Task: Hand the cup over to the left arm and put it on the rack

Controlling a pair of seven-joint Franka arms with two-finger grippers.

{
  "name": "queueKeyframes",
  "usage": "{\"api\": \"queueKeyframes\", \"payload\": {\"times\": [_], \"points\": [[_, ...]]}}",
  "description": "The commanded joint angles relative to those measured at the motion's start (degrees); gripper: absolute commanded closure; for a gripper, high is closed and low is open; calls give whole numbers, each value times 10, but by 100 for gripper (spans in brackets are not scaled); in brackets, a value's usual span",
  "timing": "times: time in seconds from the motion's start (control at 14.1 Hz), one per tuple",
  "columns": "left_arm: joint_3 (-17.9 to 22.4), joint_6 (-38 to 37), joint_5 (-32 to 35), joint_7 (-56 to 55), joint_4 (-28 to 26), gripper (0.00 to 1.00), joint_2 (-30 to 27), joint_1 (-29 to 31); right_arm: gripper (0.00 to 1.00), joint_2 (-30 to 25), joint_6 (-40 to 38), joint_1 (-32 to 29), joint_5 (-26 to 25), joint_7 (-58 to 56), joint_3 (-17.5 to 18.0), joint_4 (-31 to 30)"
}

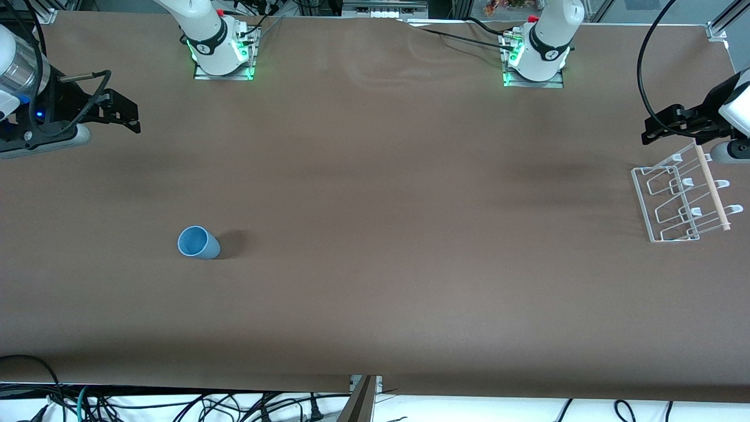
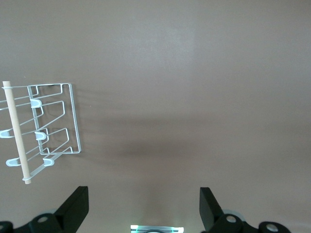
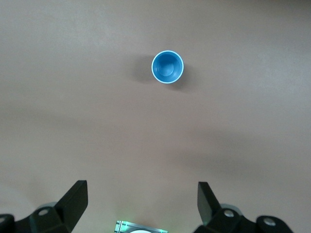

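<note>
1. The cup [image 1: 198,242] is standing upright on the brown surface [image 1: 375,234], mouth facing up, toward the right arm's end and nearer the front camera than either arm base. Its long axis is running vertically; the right wrist view is looking almost straight down into its open mouth [image 3: 167,67].
2. The right claw [image 1: 126,114] is hanging over the surface at the right arm's end, well apart from the cup, with its fingers [image 3: 75,201] standing wide open and gripping nothing.
3. The left claw [image 1: 659,130] is hovering high over the surface, to one side of the rack [image 1: 682,196], at the left arm's end, also spread wide open and empty; this arm is waiting.
4. The rack is lying on the surface well apart from the cup, its wooden rod [image 1: 712,187] running along the edge toward the left arm's end.
5. Risk at pick-up: the cup is looking light and smooth, so a finger arriving off-centre is likely to tip it or push it sliding, rather than closing around it.
6. Risk at handover: the cup is tapering slightly, so a loose grip is liable to let it slip downward. If the right claw is gripping mid-wall, the left claw is getting little room to take hold, and the two could collide.
7. Risk at placing: the pegs are thin and closely spaced, so a tilted cup is likely to miss its peg or nudge the light wire rack out of place.
</note>
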Motion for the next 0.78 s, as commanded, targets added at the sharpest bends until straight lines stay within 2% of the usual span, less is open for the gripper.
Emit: {"api": "queueKeyframes", "payload": {"times": [0.0, 0.36, 0.71], "points": [[-1, -7, 10, 0, 15, 0, 6, -2, 0, -8, -14, -5, 2, -4, 5, 3], [-1, -7, 9, 0, 15, 0, 7, -2, 0, 21, -2, -5, -5, -2, 3, -6], [-1, -7, 9, -1, 15, 0, 9, -2, 0, 99, 96, -15, -26, -38, -6, -25]]}}
